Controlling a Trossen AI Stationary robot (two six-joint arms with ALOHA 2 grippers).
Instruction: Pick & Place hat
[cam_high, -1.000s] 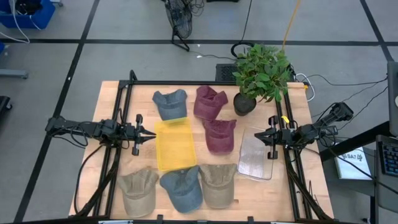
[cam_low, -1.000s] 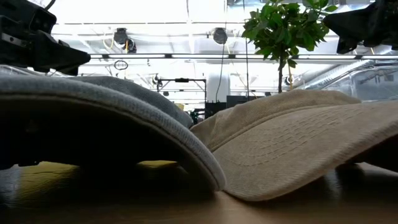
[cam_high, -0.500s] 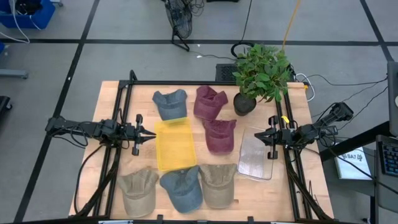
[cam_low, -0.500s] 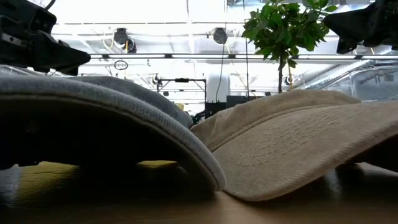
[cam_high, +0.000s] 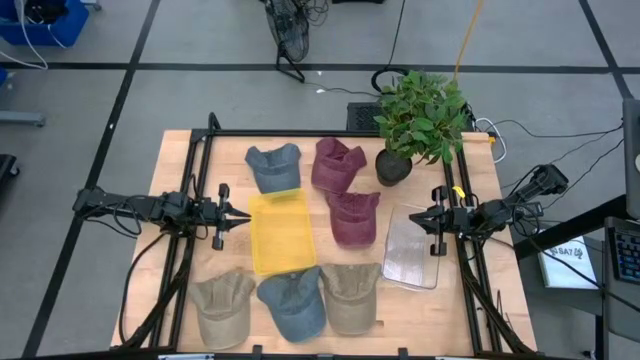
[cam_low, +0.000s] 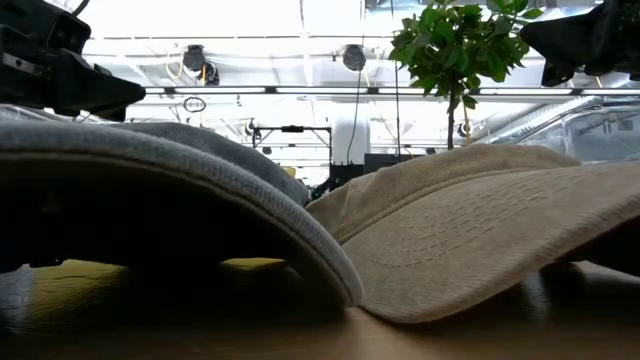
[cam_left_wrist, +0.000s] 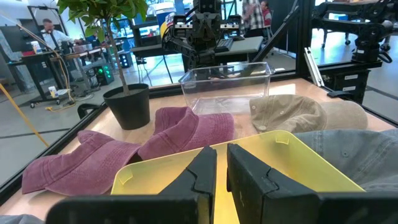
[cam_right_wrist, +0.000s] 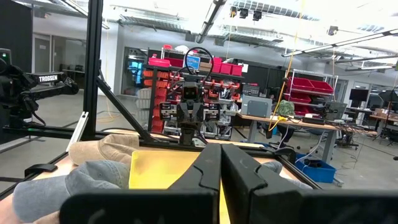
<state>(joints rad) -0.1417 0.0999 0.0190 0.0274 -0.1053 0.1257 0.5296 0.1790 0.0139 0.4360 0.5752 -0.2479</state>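
Several hats lie flat on the wooden table: a blue-grey one and two maroon ones toward the far side, and a tan one, a blue one and an olive-tan one along the near edge. A yellow tray sits in the middle and a clear bin to its right. My left gripper hovers level at the tray's left side, shut but for a narrow slit and holding nothing. My right gripper hovers over the clear bin, shut and holding nothing.
A potted plant stands at the far right of the table. A black frame runs around the work area. In the low view the blue hat's brim and the olive-tan hat fill the foreground.
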